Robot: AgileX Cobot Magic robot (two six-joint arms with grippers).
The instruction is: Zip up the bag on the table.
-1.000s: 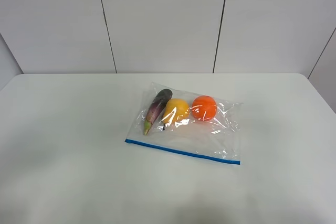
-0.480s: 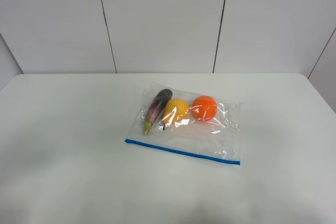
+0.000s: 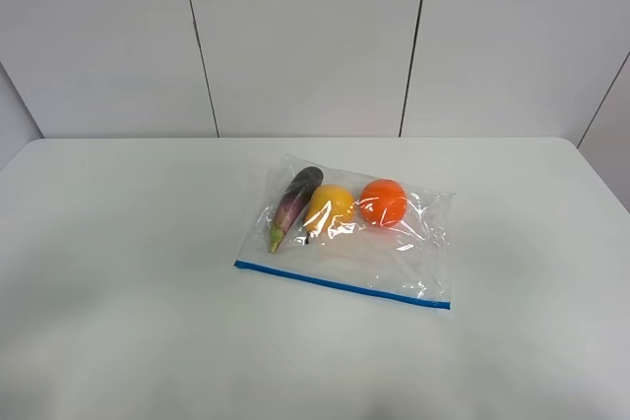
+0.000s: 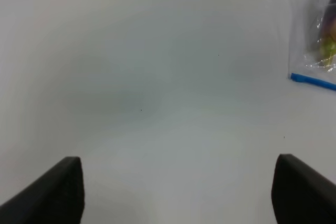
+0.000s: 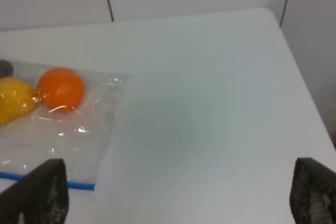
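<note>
**Grippers wide, bag untouched**

Left gripper (image 4: 178, 192) and right gripper (image 5: 178, 198) hang spread wide above the worktop (image 3: 118, 243), holding nothing. The clear bag (image 3: 349, 233) lies flat mid-worktop: eggplant, yellow fruit, orange inside, blue zip strip along its near edge.

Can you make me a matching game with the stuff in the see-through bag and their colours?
Things:
1. eggplant
2. orange
3. zipper strip
4. fruit in the middle

Colours:
A. blue
B. yellow
C. purple
D. orange

Pairs: 1-C, 2-D, 3-A, 4-B
</note>
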